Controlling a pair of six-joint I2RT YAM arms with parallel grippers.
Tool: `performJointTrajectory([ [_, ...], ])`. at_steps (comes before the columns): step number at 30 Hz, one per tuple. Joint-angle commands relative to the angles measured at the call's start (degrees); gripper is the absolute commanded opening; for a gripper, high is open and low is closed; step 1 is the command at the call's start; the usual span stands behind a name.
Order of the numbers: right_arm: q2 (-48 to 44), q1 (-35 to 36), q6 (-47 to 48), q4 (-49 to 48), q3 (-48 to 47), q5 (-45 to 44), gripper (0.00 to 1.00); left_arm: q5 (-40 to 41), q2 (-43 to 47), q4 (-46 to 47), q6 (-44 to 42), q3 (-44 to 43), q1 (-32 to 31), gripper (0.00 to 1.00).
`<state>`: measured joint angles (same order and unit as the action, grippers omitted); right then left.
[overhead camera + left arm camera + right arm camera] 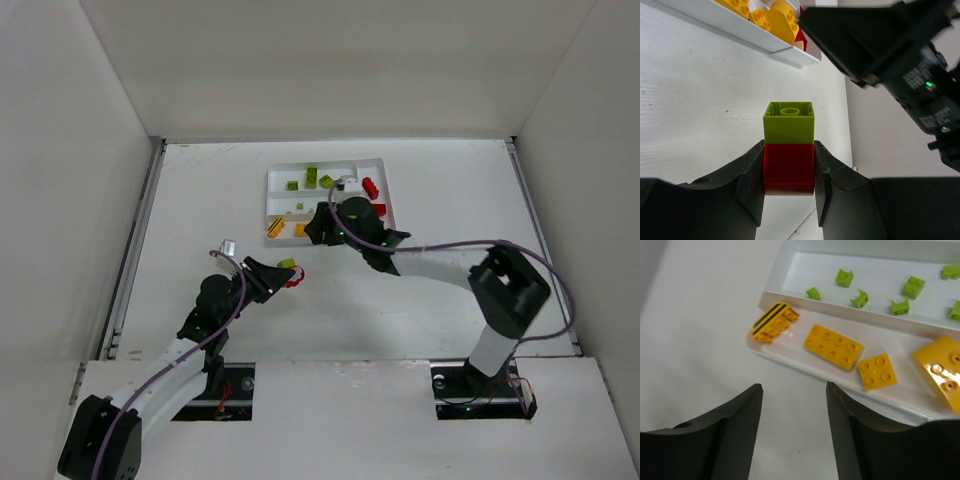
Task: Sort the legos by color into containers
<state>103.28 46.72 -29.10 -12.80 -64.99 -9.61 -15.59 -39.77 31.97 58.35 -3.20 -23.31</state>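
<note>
My left gripper (789, 172) is shut on a red brick (789, 167) with a lime green brick (789, 122) stacked on it, held in front of the tray; in the top view this clump (289, 270) sits at the left gripper (283, 272). The white tray (790, 358) holds yellow bricks (834, 346) in its near slot, among them a black-striped one (772, 322), and several small green pieces (860, 299) in the slot beyond. My right gripper (794, 390) is open and empty above the table just short of the tray's near edge.
In the top view the tray (375, 162) lies at the back centre, with green bricks (313, 179), a red brick (371, 186) and yellow bricks (276, 228) in it. The right arm (900, 65) reaches over the tray's right part. White walls enclose the table.
</note>
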Motion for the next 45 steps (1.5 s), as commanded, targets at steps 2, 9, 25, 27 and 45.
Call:
performJointTrajectory([
  [2, -13.6, -4.6, -10.6, -20.4, 14.3, 16.8, 0.58, -1.8, -1.4, 9.1, -0.4, 1.3, -1.7, 0.26],
  [9, -12.0, -7.5, -24.5, -47.1, 24.4, 38.2, 0.87, -6.2, -2.1, 15.2, 1.9, -1.2, -6.1, 0.26],
  [25, -13.8, -3.0, -28.6, -55.7, 25.8, 44.7, 0.87, -6.6, 1.8, 26.5, 10.3, -0.3, -8.3, 0.27],
  [27, -13.6, -2.1, -28.6, -56.1, 25.5, 44.8, 0.81, -6.6, 0.8, 28.1, 10.8, -0.3, -8.3, 0.27],
  [45, -10.5, -1.9, -32.4, -56.6, 23.9, 42.1, 0.37, -7.2, -1.6, 30.1, 10.6, 0.7, -8.4, 0.27],
])
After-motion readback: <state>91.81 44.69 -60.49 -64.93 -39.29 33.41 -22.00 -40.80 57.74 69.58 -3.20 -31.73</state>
